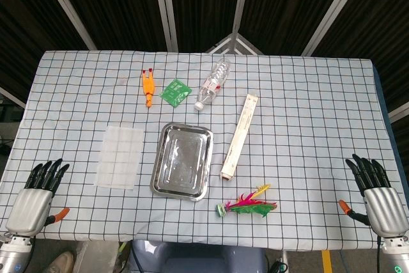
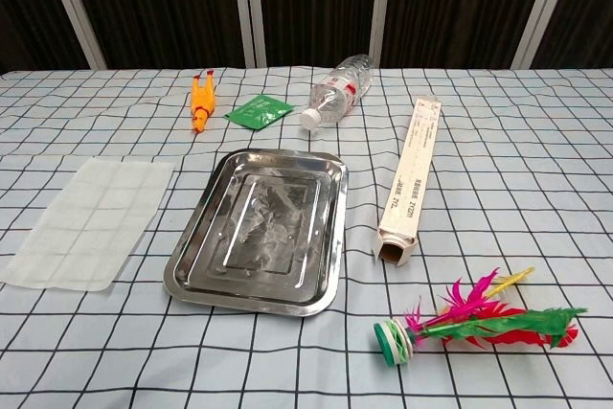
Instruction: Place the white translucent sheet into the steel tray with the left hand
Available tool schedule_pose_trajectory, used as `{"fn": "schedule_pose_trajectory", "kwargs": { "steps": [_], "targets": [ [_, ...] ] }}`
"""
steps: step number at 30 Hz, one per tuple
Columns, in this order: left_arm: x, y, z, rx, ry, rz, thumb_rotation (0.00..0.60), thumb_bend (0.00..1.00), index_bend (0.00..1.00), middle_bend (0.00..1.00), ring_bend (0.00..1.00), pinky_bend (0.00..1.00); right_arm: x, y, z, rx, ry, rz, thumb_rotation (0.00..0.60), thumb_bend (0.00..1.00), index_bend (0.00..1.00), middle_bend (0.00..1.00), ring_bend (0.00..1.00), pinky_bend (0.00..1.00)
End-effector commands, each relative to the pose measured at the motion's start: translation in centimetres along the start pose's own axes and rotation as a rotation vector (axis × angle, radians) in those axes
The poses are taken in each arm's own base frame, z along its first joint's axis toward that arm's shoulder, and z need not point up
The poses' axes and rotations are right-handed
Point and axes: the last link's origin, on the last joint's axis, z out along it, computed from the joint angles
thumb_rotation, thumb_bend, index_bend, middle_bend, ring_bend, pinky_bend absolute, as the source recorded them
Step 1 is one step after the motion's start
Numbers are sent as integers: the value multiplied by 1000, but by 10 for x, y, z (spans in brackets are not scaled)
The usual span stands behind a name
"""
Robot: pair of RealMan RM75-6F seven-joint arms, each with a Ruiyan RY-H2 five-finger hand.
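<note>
Resting at the table's seven o'clock corner, the left hand (image 1: 37, 197) spreads empty fingers; right hand (image 1: 377, 193) mirrors it, empty, at five o'clock, white translucent sheet (image 1: 119, 156) untouched beside steel tray (image 1: 158, 183).

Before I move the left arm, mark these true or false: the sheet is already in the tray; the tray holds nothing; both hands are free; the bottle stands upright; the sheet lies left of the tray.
1. The white translucent sheet is already in the steel tray. False: it lies flat on the table beside it.
2. The tray holds nothing. True.
3. The left hand and right hand hold nothing. True.
4. The plastic bottle stands upright. False: it lies on its side.
5. The sheet lies left of the tray. True.
</note>
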Motion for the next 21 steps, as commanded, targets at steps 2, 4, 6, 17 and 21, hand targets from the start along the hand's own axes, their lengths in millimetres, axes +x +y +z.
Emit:
{"fn": "schedule_pose_trajectory", "kwargs": {
  "steps": [2,4,6,17,21],
  "targets": [
    [0,0,0,-1,-2,3,600,34,0,0,0,0,0,0,0,1,1,0,600,291,0,0,0,0],
    [-1,0,0,-2,-6,6,600,35,0,0,0,0,0,0,0,1,0,0,600,290,0,0,0,0],
    [-2,1,0,-4,-12,9,600,35,0,0,0,0,0,0,0,-1,0,0,600,290,0,0,0,0],
    [-18,1,19,-63,-84,86,600,122,166,0,0,0,-1,0,0,-2,-3,3,600,291,0,0,0,0],
    [-30,-2,34,-110,-129,162,600,164,301,0,0,0,0,-1,0,-2,0,6,600,290,0,0,0,0]
  ]
}}
